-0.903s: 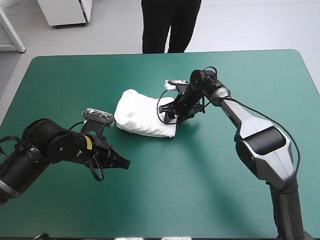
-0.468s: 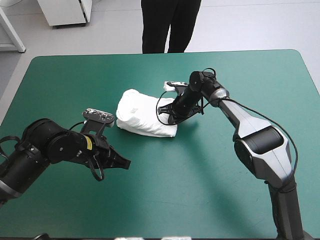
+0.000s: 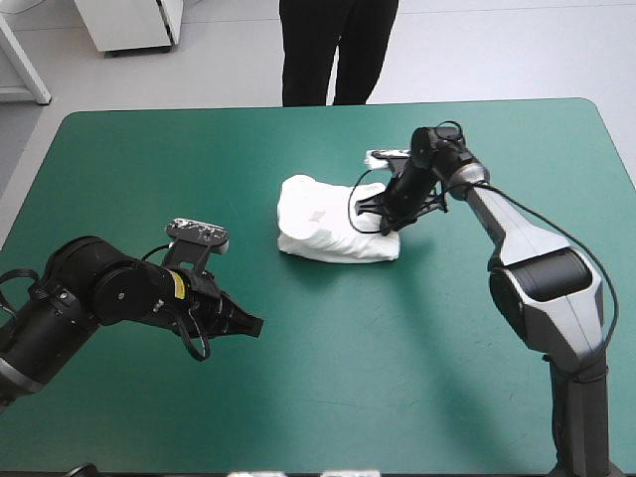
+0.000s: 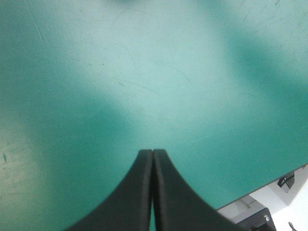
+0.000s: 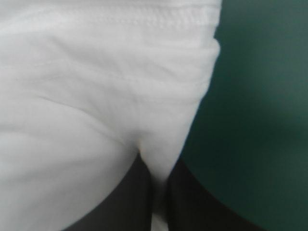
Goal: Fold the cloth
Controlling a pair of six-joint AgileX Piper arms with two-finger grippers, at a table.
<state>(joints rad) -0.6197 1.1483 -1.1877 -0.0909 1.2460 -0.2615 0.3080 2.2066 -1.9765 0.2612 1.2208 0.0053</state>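
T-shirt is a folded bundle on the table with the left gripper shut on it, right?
Wrong gripper: the right wrist view shows the right gripper shut on the T-shirt, a folded bundle on the table. The left gripper is shut on nothing.

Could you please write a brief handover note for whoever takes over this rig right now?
Left gripper: shut, empty, over bare teal-green cover, well apart from the T-shirt.
Right gripper: shut on the T-shirt's end toward the table's right edge.
T-shirt: folded bundle lying near the table's middle.
Done: folding, apparently.
Left: probably release the bundle and withdraw the right arm.
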